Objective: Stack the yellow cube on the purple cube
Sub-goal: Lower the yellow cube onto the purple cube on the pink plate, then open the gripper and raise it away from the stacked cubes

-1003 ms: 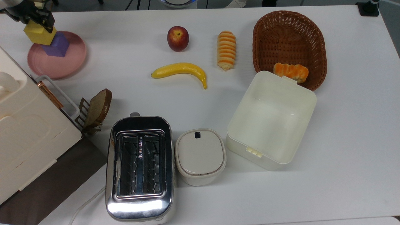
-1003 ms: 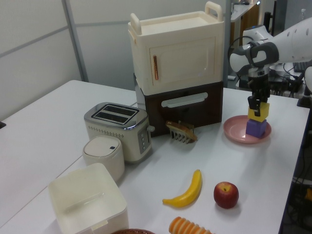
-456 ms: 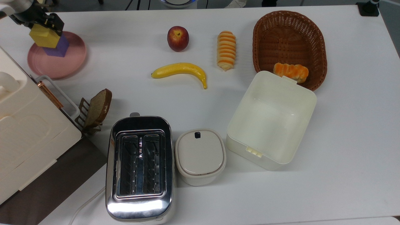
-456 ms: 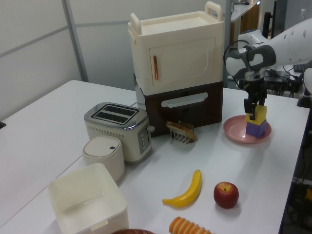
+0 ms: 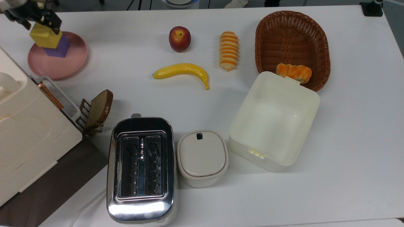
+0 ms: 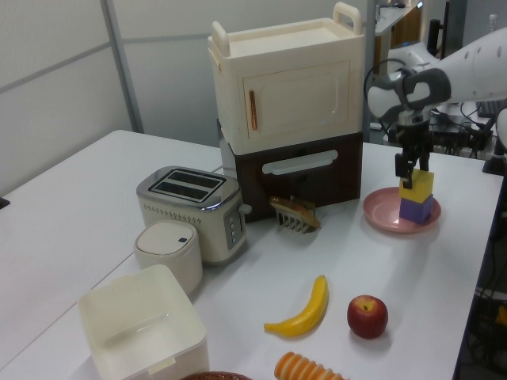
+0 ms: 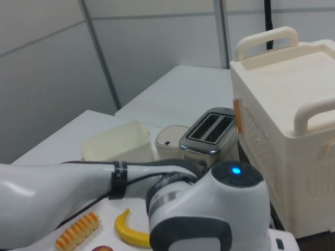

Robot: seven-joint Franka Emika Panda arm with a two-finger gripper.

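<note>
The yellow cube (image 5: 44, 35) rests on top of the purple cube (image 5: 59, 49), which stands on a round pink plate (image 5: 63, 67) at the top view's far left. In the left view the yellow cube (image 6: 417, 184) sits squarely on the purple cube (image 6: 418, 209). My gripper (image 5: 39, 22) hangs just over the yellow cube, open, its fingertips level with the cube's top edge. The left view shows the gripper (image 6: 413, 165) pointing straight down above the stack.
A cream cabinet (image 6: 289, 87) stands close behind the plate, with a toast rack (image 5: 94, 110) beside it. An apple (image 5: 179, 38), a banana (image 5: 183, 71), a toaster (image 5: 141, 168), a lidded pot (image 5: 202, 156), a cream box (image 5: 274, 119) and a wicker basket (image 5: 292, 41) lie further along the table.
The yellow cube came down over the purple cube and now rests on it. The gripper let go and has risen a little above it.
</note>
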